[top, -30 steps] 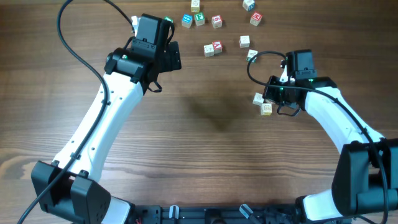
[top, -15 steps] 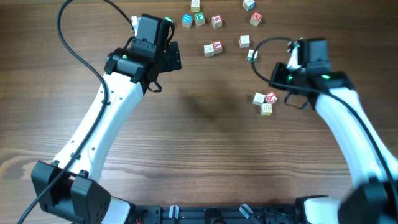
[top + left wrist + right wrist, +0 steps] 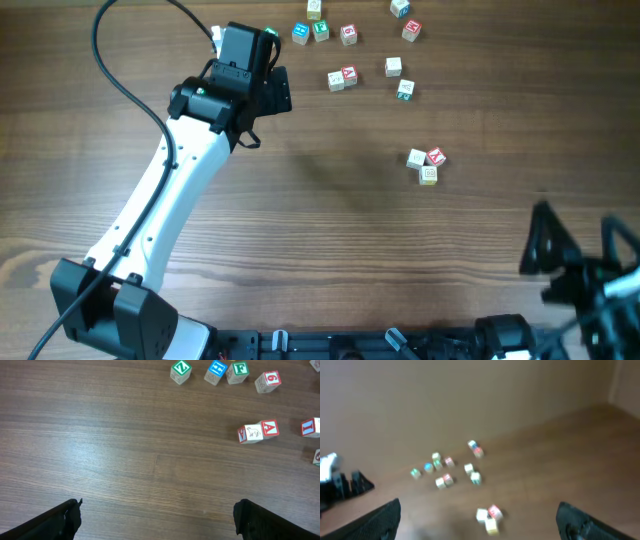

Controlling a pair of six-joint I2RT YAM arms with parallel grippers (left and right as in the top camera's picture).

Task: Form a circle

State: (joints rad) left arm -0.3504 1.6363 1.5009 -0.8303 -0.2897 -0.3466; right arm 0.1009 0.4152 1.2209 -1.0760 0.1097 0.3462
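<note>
No full circle shows; a tight cluster of three small wooden letter cubes (image 3: 427,164), two pale and one red-faced, lies right of the table's middle. The blurred right wrist view shows this cluster (image 3: 488,518) low in the frame. My right gripper (image 3: 583,255) is a blur at the lower right, well away from the cluster. It stands open (image 3: 478,525), with nothing between its fingers. My left gripper (image 3: 280,92) hovers at the upper left, open (image 3: 157,520) over bare wood.
Several other letter cubes with green, blue or red faces lie scattered along the far edge (image 3: 342,78), (image 3: 320,29), (image 3: 405,89). In the left wrist view they sit at the upper right (image 3: 257,431). The table is brown wood (image 3: 330,230).
My right gripper opened, leaving the red-faced cube beside the two pale ones. It then drew quickly back to the lower right. The left arm has not moved.
</note>
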